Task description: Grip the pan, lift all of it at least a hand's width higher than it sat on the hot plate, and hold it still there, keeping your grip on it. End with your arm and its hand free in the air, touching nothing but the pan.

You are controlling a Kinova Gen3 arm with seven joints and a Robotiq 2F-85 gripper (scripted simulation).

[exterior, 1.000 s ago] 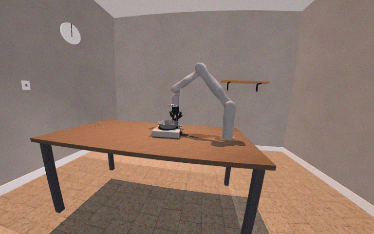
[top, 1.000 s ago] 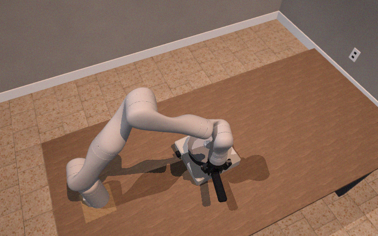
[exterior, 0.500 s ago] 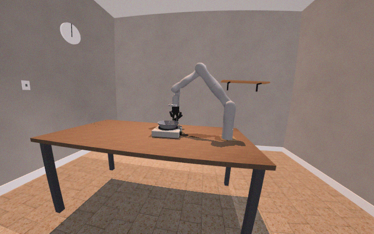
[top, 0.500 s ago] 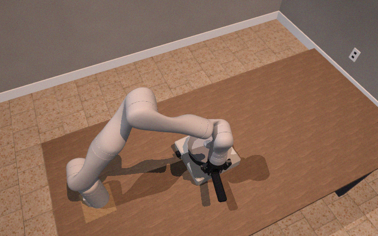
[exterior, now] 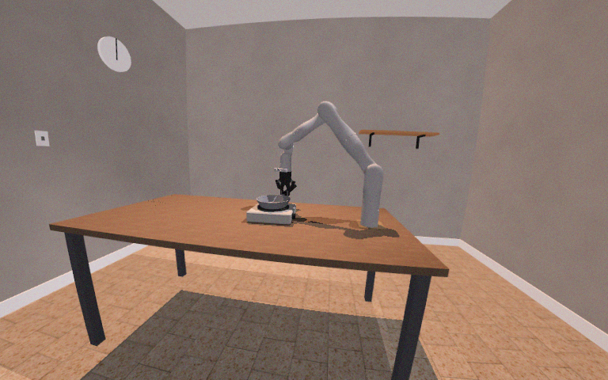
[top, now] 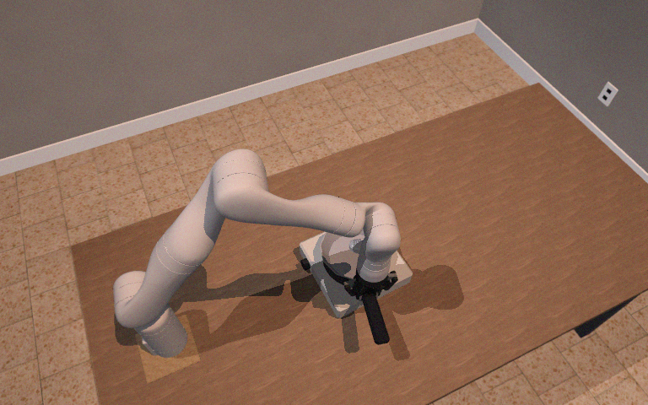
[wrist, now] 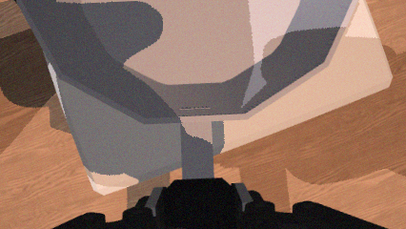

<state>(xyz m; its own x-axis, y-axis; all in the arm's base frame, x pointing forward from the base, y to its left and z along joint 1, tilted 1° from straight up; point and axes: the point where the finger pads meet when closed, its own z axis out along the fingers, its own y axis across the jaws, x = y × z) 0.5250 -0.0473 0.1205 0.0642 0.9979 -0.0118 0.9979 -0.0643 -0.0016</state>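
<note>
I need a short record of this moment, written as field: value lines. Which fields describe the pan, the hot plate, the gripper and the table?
pan: grey pan, sitting on the hot plate, not yet lifted
pan handle: black handle, reaching out past the hot plate over the table
hot plate: white block on the table
gripper: gripper, jaws shut on the pan handle near the bowl
table: wooden table with dark legs
task stage: grip made, lift still to do

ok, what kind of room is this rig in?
Looks like a plain, sparsely furnished room, maybe a test kitchen: wooden table with a hot plate and pan, wall clock, small wall shelf, tiled floor.
</note>
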